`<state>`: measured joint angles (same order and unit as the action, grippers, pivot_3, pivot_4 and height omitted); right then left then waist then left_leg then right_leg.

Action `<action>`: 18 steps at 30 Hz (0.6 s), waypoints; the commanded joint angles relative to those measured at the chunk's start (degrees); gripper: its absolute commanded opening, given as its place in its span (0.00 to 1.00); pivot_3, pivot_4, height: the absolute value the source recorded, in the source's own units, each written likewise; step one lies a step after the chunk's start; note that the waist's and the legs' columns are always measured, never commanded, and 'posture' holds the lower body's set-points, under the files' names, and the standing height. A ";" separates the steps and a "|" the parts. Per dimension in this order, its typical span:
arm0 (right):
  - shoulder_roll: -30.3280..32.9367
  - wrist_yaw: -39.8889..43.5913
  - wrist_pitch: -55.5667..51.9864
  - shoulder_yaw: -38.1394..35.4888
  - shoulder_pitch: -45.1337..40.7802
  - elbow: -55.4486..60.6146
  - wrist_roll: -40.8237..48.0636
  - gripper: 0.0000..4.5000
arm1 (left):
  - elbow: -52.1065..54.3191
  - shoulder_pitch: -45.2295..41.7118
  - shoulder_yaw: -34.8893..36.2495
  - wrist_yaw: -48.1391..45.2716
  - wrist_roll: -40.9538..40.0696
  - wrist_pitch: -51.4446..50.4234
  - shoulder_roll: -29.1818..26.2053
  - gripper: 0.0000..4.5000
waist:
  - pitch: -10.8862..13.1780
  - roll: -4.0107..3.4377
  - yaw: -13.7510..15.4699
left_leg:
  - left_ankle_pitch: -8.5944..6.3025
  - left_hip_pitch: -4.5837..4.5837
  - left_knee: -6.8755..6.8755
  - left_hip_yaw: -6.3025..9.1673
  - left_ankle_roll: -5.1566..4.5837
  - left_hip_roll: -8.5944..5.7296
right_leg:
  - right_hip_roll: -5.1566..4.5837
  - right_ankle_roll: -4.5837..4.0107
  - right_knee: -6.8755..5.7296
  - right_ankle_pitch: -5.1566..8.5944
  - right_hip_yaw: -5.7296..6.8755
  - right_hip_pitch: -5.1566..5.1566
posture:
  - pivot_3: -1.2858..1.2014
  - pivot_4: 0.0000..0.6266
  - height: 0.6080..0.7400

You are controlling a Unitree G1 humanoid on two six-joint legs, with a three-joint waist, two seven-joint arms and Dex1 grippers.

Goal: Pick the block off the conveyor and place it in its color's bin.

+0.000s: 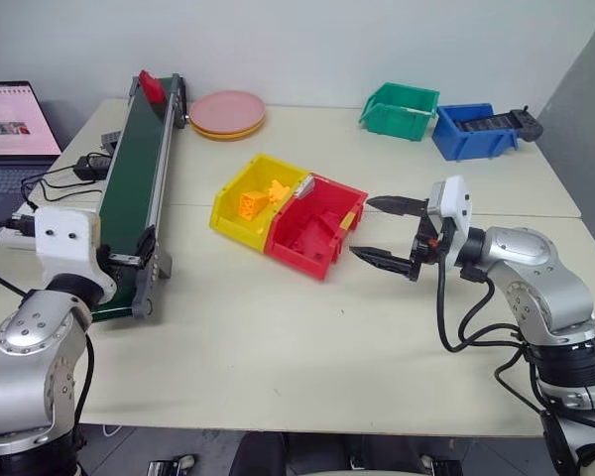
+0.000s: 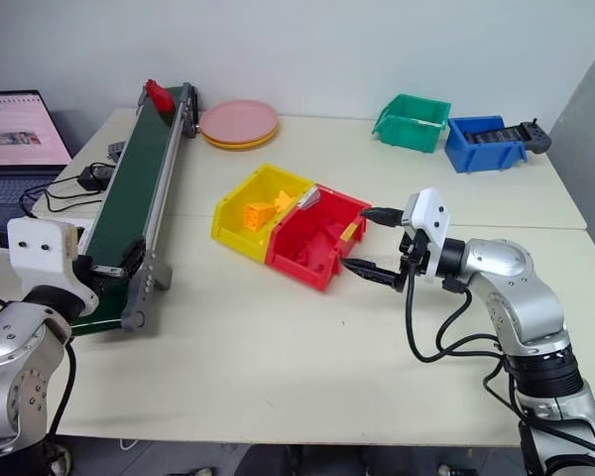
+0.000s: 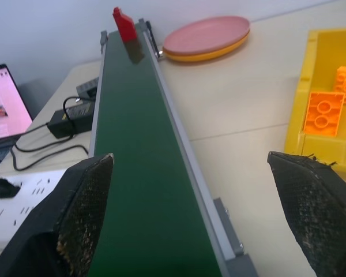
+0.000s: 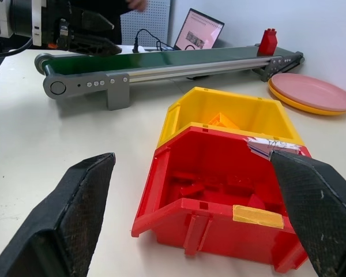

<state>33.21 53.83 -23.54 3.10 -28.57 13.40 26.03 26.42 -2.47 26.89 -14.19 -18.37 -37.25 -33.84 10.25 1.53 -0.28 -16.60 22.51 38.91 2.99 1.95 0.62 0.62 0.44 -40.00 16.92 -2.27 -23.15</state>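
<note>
The task is at its start: the block stands upright on the far end of the conveyor, untouched, and neither the pick nor the placement in the red bin is done. The left tool waits at the near end of the belt with its fingers wide apart and empty, and the right tool hovers just beside the red bin, likewise spread and empty. The laptop screen beyond the desk shows text too small to read, and no other marking is legible.
</note>
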 commanded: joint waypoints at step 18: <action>-1.11 3.86 0.26 1.39 -5.05 -0.66 0.30 1.00 | 2.08 1.45 6.78 0.28 -2.54 1.68 1.01 0.99 | 0.00 0.00 -0.10 | 0.00 -0.02 0.00 -0.01 0.00 0.00 | -0.01 0.00 -0.01 0.00 -0.01 0.00 | 0.52 0.24 1.00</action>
<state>32.45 58.32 -25.26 4.35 -32.21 11.85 27.40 27.06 -0.93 32.21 -13.32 -21.25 -36.60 -31.46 10.24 1.54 -0.38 -16.60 22.49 38.91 2.98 1.95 0.62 0.61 0.44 -40.01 16.91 -2.27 -23.15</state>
